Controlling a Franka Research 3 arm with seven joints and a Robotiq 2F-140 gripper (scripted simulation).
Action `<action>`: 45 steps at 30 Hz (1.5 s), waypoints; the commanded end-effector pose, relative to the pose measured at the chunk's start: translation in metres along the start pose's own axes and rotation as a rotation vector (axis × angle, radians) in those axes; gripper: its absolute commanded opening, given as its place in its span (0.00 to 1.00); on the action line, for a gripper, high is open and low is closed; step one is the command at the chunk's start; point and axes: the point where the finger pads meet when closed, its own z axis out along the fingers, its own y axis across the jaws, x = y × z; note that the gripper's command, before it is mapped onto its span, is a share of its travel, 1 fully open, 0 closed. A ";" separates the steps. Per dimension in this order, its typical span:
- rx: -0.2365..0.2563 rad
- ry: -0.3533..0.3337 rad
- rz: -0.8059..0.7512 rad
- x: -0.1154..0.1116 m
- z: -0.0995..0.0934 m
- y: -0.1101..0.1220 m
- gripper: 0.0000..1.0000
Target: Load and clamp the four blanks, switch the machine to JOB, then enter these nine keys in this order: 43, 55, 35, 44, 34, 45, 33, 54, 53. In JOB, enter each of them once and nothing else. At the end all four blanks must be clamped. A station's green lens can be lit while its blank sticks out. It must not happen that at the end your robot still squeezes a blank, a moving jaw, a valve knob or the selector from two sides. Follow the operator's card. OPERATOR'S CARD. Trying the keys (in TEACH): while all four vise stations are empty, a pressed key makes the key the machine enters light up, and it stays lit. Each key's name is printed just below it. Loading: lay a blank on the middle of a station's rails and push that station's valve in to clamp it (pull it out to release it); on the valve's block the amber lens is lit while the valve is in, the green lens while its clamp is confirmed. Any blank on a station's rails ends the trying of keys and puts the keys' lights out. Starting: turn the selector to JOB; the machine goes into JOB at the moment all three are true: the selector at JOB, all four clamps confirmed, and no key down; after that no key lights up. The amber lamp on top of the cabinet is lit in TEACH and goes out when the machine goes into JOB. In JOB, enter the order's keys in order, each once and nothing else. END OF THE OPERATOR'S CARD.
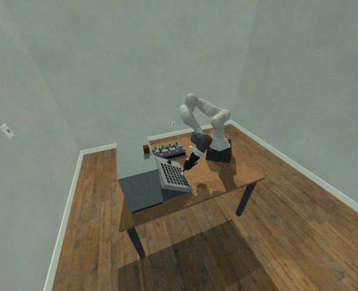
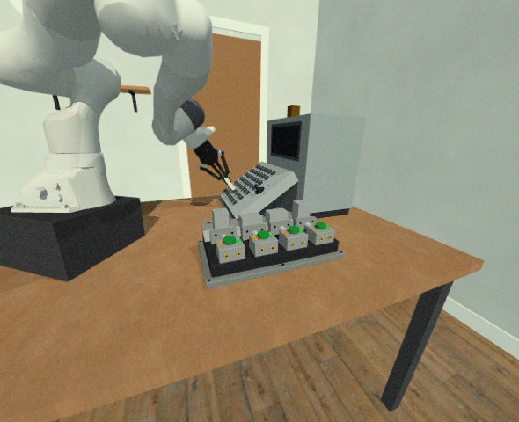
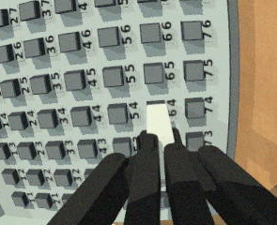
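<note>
Two dark fingers on the gripper [image 1: 184, 170] [image 2: 227, 179] [image 3: 161, 136] are closed up together, narrow as can be, with a pale tip [image 1: 182, 173] [image 2: 230, 184] [image 3: 160, 121] sticking out past them. That tip is over key 64 and hides most of it in the wrist view, but I honestly can't tell if it's touching or pressing it. Key 54 [image 3: 117, 113] sits just beside it, key 74 [image 3: 194, 108] is on the other side, and the visible keys look dark. They're all on the sloped keypad panel [image 1: 179, 188] [image 2: 281, 184], along with the black selector [image 1: 168, 162] [image 2: 258, 188]; can't read its setting. Further out, four vise stations share a base [image 1: 185, 155] [image 2: 274, 273] on the table [image 1: 246, 178] [image 2: 169, 317]. Each has a green knob on its valve block, with amber and green lenses looking bright beside it. Grey blocks stand at the stations, but which bits are blanks and which are jaws is too small to call. Behind the panel is the grey cabinet [image 1: 136, 159] [image 2: 334, 163], and the amber lamp [image 1: 145, 149] [image 2: 293, 110] on top looks dull brown-orange.
</note>
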 end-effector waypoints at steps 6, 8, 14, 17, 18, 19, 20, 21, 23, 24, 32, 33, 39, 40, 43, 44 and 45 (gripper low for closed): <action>-0.001 0.006 0.002 0.002 -0.013 0.000 0.00; -0.001 0.006 0.002 0.002 -0.015 0.000 0.00; -0.001 0.006 0.002 0.002 -0.020 0.000 0.00; -0.001 0.006 0.002 0.002 -0.021 0.000 0.00; -0.001 0.006 0.002 0.002 -0.021 0.000 0.00; -0.001 0.006 0.002 0.002 -0.021 0.000 0.00; -0.001 0.006 0.002 0.002 -0.021 0.000 0.00; -0.001 0.006 0.002 0.002 -0.021 0.000 0.00; -0.001 0.006 0.002 0.002 -0.021 0.000 0.00; -0.001 0.006 0.002 0.000 -0.021 0.000 0.00; -0.001 0.006 0.002 -0.028 -0.021 -0.001 0.00; -0.001 0.006 0.002 -0.028 -0.021 -0.001 0.00; -0.001 0.006 0.002 -0.032 -0.021 -0.001 0.00; -0.001 0.006 0.002 -0.032 -0.021 -0.001 0.00; -0.001 0.006 0.002 -0.032 -0.019 -0.001 0.00; -0.001 0.006 0.002 -0.032 -0.019 -0.001 0.00; -0.001 0.006 0.002 -0.032 -0.018 -0.001 0.00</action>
